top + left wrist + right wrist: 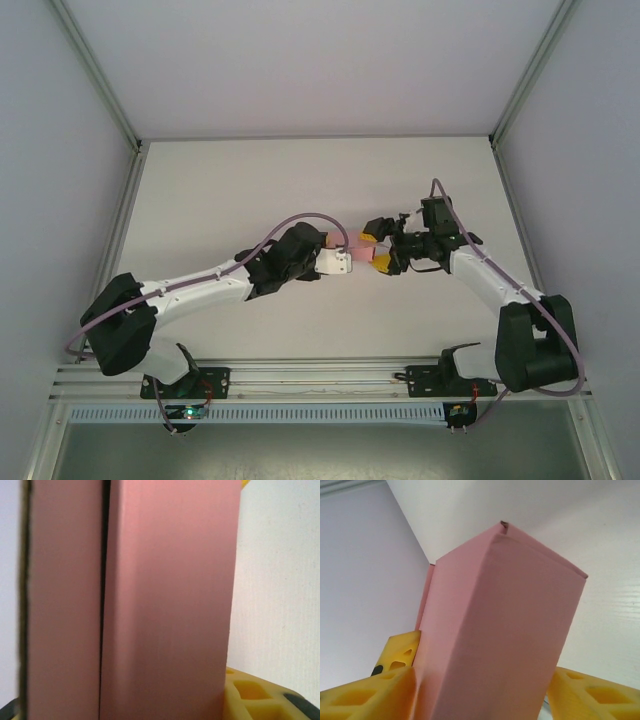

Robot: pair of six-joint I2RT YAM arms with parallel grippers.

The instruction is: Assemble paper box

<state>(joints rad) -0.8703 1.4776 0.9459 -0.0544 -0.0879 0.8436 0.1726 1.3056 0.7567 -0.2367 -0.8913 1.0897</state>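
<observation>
Your left gripper [344, 262] reads as clamped on the pink, thin-card rectangular paper box [505, 630]. In its wrist view a yellow pad [250, 697] lies against one long face of the box. The opposite finger is a dark sliver at the box's other edge, and card fills the gap between them. Your right gripper [376, 251] is released. Its two yellow fingers [367, 695] straddle the box, one touching a side panel and the other just clear of the opposite face. The box sits between the two claws, the left arm at one end of it and the right arm at the other, with the white table [250, 190] below. The box does not touch the table. Step in hand, by my judgement: hand-over of a box already folded into shape, freeing the right claw for closing work. The box is the sole container. From the right wrist, its far end is folded shut except for a small gap at one corner. The left wrist view shows a dark slit running the length of the box between two panels. The interior is hidden and no contents are visible. For the next move you should draw the right fingers straight back off the box without dragging it. Then press that open seam flat while the left claw holds firm.
</observation>
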